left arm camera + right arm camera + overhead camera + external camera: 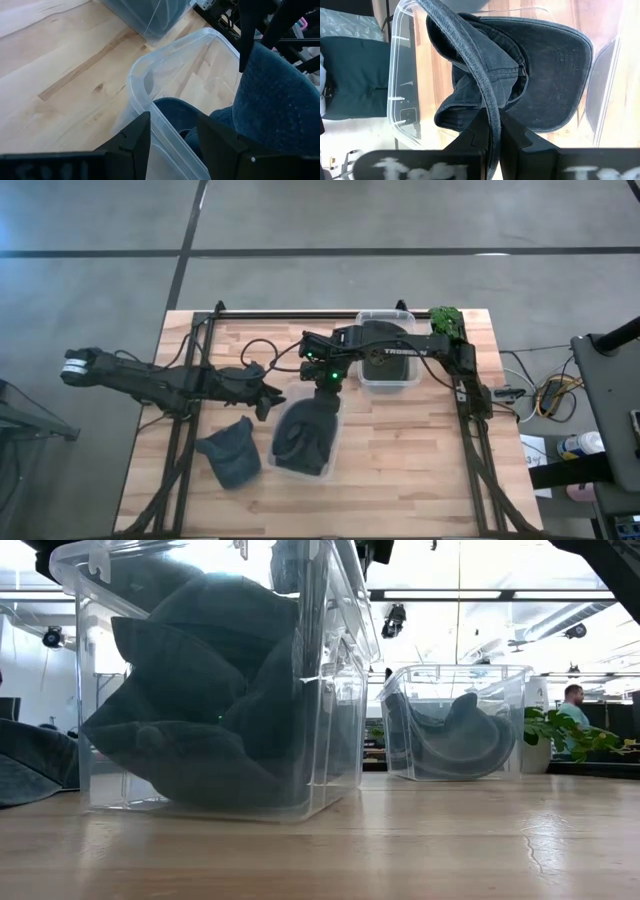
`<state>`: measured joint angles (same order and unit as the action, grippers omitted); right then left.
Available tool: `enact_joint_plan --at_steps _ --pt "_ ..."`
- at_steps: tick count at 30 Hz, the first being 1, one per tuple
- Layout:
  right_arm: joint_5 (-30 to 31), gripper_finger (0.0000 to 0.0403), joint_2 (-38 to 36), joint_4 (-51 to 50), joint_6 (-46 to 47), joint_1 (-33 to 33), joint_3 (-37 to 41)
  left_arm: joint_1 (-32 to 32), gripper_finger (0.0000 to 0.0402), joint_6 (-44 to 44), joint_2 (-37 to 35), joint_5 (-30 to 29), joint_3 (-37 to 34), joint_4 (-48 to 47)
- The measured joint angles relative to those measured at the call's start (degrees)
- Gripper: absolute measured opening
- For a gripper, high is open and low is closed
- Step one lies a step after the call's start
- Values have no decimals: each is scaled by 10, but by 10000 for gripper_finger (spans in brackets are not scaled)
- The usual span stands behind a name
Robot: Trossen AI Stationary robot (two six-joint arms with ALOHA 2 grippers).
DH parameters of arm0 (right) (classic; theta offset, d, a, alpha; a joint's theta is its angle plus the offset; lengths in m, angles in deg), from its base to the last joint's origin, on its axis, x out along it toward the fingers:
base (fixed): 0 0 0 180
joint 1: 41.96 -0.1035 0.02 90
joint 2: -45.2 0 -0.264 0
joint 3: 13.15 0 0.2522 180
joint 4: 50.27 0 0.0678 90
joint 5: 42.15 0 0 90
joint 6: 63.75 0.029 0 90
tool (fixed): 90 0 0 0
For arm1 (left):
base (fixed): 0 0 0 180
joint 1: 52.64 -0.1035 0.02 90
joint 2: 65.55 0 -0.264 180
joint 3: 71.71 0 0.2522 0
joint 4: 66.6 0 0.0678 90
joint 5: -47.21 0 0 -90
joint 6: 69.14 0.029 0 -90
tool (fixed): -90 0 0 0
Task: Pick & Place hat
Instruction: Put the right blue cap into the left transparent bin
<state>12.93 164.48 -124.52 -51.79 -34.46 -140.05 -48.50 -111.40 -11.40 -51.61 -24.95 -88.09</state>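
Wooden table [400,450] carries two clear bins. Right gripper [491,131] is clamped on a denim hat's [540,65] brim, over the near bin [306,436] already full of hats. Left gripper [172,137], fingers apart, waits beside that bin. Placement looks nearly finished: release left, plus one loose hat [232,453] on the table.

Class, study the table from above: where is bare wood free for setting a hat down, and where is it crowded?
Free: the wood right of the near bin, out to the frame rail, and the strip below the loose hat. Crowded: the middle, where the left gripper and right gripper meet over that bin, plus the far bin.
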Motion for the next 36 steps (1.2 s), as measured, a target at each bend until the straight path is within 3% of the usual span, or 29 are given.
enact_joint_plan --at_steps 9,15,21,27,36 --pt "0 13 0 0 -5 0 0 0 153 1 0 2 -1 0" --pt "4 13 0 31 -180 2 0 0 153 2 -1 3 0 -1" --pt "6 13 0 45 -199 2 0 0 153 3 -1 3 0 0" --pt "6 13 0 74 -96 2 0 0 153 3 -3 2 0 0" --pt "3 13 0 24 116 6 19 0 153 3 -25 5 0 0"
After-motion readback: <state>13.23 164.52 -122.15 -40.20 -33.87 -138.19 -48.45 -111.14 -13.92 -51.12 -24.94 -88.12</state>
